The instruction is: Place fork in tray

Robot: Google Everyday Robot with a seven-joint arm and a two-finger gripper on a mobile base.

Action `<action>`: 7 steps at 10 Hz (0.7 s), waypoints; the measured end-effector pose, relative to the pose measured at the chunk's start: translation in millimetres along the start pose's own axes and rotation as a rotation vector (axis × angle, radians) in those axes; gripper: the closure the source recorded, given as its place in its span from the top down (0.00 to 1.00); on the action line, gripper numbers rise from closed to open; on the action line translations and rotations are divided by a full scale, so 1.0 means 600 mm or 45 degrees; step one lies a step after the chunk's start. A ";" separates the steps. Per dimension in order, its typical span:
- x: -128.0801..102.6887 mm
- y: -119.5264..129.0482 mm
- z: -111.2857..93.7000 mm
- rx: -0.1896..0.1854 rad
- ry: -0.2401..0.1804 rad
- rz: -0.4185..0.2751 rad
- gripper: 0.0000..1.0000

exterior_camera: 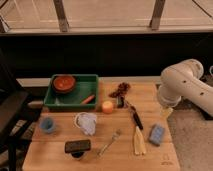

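Claw [166, 112] at table [120, 161] right edge, state unclear; fork [110, 142] between black block [77, 146], yellow utensil [139, 142]; bowl [64, 83] in tray [86, 86].

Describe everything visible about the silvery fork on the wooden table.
The slim, shiny silvery metal fork lies flat on the wooden table near its front edge, handle pointing front-left, short tines back-right. It sits between a black block-like object and a pale yellow flat utensil, touching neither, outside the green plastic tray. The gripper hangs by the table's right edge, well away from it.
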 end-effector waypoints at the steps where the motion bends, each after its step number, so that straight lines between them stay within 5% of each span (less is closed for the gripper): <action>1: -0.031 -0.002 0.002 -0.004 -0.016 -0.049 0.65; 5: -0.197 0.002 0.056 -0.060 -0.137 -0.293 0.65; 7: -0.261 0.021 0.110 -0.088 -0.185 -0.434 0.65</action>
